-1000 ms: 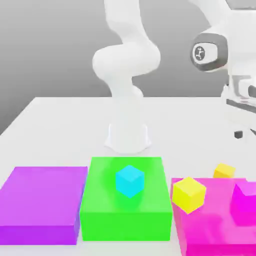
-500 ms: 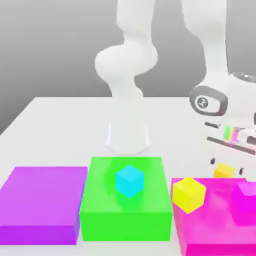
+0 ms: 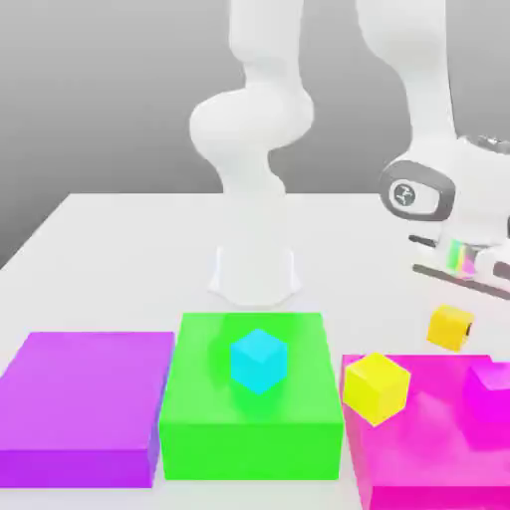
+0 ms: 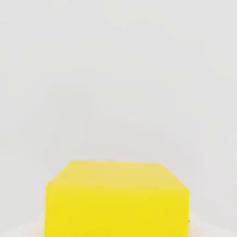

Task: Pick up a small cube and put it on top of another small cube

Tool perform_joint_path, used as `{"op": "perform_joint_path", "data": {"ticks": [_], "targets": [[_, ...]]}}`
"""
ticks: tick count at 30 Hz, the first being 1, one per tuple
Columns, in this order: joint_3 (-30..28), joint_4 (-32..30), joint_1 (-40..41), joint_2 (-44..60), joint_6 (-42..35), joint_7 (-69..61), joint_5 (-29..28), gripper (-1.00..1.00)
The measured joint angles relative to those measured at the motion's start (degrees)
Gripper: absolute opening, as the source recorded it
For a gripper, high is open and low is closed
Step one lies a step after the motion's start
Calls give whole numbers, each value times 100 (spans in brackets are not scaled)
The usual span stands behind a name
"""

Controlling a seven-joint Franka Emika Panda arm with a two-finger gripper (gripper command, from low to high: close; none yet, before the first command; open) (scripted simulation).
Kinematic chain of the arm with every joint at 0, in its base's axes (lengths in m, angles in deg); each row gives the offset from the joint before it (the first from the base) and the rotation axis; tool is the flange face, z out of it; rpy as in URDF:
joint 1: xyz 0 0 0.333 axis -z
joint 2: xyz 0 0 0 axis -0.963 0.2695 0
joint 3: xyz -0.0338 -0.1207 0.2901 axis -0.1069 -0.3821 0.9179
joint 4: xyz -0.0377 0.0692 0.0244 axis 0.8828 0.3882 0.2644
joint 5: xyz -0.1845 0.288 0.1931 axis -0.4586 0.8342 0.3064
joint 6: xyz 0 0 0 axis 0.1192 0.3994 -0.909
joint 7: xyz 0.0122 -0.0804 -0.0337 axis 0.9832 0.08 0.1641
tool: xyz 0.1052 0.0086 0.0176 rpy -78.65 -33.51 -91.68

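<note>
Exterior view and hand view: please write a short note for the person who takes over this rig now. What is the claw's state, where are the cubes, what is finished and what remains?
Claw: shut on the small golden orange-yellow cube, which hangs just under the hand, above the white table, at the exterior view's right.
Small bright cyan cube: resting on the flat green block, centre front.
Paler lemon-yellow cube and small magenta cube: on the flat magenta block; leave them.
Done: the golden cube is gripped.
Left: carry it over the cyan cube, set it down on top, release.
</note>
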Motion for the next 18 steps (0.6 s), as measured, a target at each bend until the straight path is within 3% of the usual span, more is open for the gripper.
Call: {"op": "perform_joint_path", "data": {"ticks": [6,14,18], "targets": [[-804,96,1056,-1156,-1197,-1570,-264,-100],[-2320,265,2373,-2605,-2781,-3722,-940,-100],[-2700,122,2503,-2330,-2370,-4136,-984,-100]]}}
